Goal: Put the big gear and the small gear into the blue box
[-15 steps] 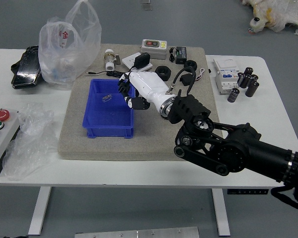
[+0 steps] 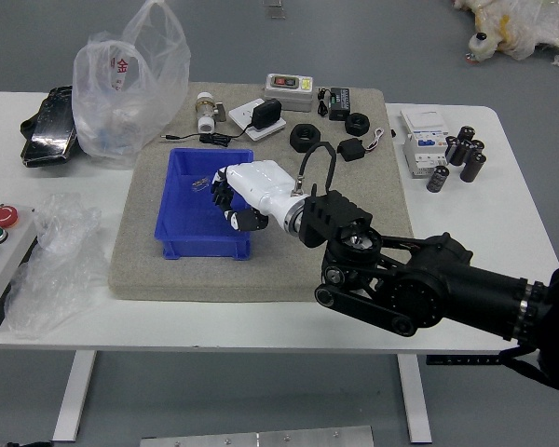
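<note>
The blue box (image 2: 200, 248) stands open on the grey mat. A small, shiny metallic piece (image 2: 200, 184) lies on its floor near the back; whether it is a gear I cannot tell. My right hand (image 2: 235, 203) reaches in from the right, over the box's right side, and hides part of the box. Its grasp cannot be made out. Two dark round pieces, one larger (image 2: 305, 138) and one smaller (image 2: 357, 125), lie on the mat behind the arm; I cannot tell if they are gears. My left arm is not in view.
A charger (image 2: 266, 114), a grey device (image 2: 289, 90) and a valve-like part (image 2: 206, 113) stand behind the box. Plastic bags (image 2: 130, 88) and a button panel (image 2: 2, 251) are at the left, black cylinders (image 2: 465, 149) at the right.
My right hand has moved left and slightly down, further over the box. The larger dark round piece and a black block behind the arm show more fully.
</note>
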You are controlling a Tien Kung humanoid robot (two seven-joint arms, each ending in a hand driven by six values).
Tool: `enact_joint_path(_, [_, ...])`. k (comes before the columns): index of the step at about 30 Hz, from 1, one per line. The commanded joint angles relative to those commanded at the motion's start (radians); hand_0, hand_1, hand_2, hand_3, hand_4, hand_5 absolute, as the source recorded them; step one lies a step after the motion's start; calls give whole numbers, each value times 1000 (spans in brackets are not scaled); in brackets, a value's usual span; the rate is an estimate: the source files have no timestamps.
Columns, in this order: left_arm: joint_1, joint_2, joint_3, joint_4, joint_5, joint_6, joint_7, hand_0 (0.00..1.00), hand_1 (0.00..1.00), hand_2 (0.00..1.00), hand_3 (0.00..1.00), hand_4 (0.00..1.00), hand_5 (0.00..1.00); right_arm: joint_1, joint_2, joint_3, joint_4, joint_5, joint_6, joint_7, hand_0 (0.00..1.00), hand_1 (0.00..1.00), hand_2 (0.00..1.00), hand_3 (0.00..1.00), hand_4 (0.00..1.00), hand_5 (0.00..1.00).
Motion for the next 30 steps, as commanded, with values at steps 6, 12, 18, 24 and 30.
enact_joint_path(6, [-1, 0, 2, 0, -2, 1, -1, 651, 602, 572, 684, 668, 356, -6, -3, 11, 1, -13, 16, -8, 483, 743, 842, 876, 653, 202])
enact_joint_path(12, [-1, -1, 2, 0, -4, 2, -2, 651, 602, 571, 683, 668, 356, -25, -17, 63, 21, -36, 13, -16, 528, 775, 923, 959, 849, 267])
enact_joint_path(18, [4, -3, 7, 1, -13, 4, -4, 651, 602, 571, 683, 668, 356, -88, -75, 194, 45, -75, -26, -28, 493, 761, 902, 942, 858, 262])
enact_joint_path(24, [7, -2, 5, 0, -16, 6, -3, 651, 602, 571, 684, 668, 354, -135, -137, 288, 22, -70, 0, -52, 499, 767, 904, 945, 881, 285])
enact_joint_path(30, [6, -2, 9, 1, -20, 7, -7, 651, 602, 571, 684, 668, 354, -178, -143, 295, -12, -49, 15, -50, 495, 779, 910, 947, 998, 444])
